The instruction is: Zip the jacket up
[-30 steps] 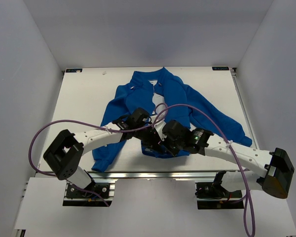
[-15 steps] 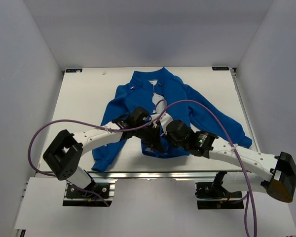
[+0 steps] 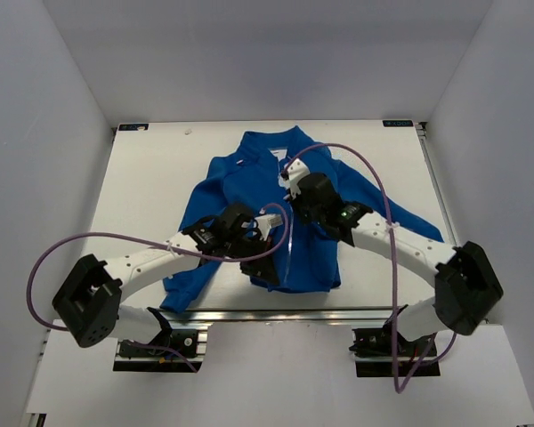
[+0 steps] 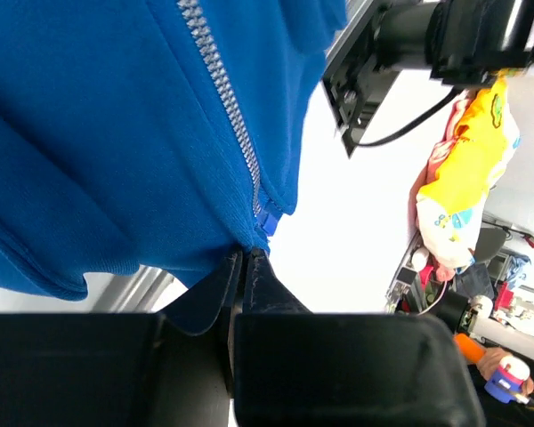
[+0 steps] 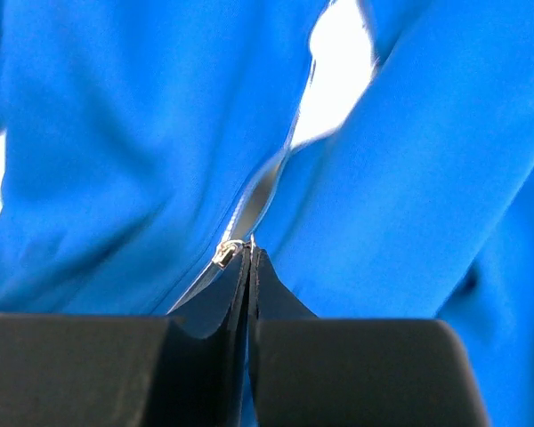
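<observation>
- Jacket: royal-blue soft fleece, lying flat and front-up mid table. Stand-up collar is at the far end, hem at the near end, sleeves splayed left & right.
- Zipper: silver metal teeth, meshed shut in the left wrist view. Far of the right gripper the front still gapes, w/ white showing thru.
- Left gripper: black fingers pressed tight together, pinching the hem at the zipper's bottom end, by the table's near edge.
- Right gripper: jaws closed to a sliver on the small metal zipper pull, up at chest level, just near of the collar.
- Hard to see: both arms hide part of the jacket front from the top cam, and the pull is partly buried btwn the fingertips.
- Writing: small tags at the far table corners, text too small to read.
</observation>
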Robot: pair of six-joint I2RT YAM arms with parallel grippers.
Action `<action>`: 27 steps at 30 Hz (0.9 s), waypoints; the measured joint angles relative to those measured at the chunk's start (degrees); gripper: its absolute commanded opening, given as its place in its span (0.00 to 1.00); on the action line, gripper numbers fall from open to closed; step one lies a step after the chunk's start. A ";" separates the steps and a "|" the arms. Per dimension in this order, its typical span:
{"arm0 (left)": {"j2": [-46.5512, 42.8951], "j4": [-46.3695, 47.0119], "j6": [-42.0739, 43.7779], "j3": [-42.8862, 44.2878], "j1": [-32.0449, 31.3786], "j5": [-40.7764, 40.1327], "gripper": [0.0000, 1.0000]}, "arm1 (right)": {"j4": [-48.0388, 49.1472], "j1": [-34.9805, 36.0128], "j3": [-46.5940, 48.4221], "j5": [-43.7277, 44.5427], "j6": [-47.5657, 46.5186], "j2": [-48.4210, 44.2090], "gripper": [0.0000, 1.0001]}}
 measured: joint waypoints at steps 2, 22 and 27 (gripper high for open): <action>-1.46 -0.39 -0.44 -1.53 -0.07 -0.50 0.00 | 1.64 -2.60 3.23 -1.81 -0.76 3.54 0.00; -2.47 -2.08 -4.02 -9.05 0.96 -4.61 0.00 | 2.45 -21.59 60.11 -9.27 -6.03 49.81 0.00; 0.90 0.39 -4.04 -9.44 2.95 -4.42 0.00 | 2.51 -23.04 68.78 -9.05 -7.21 58.29 0.00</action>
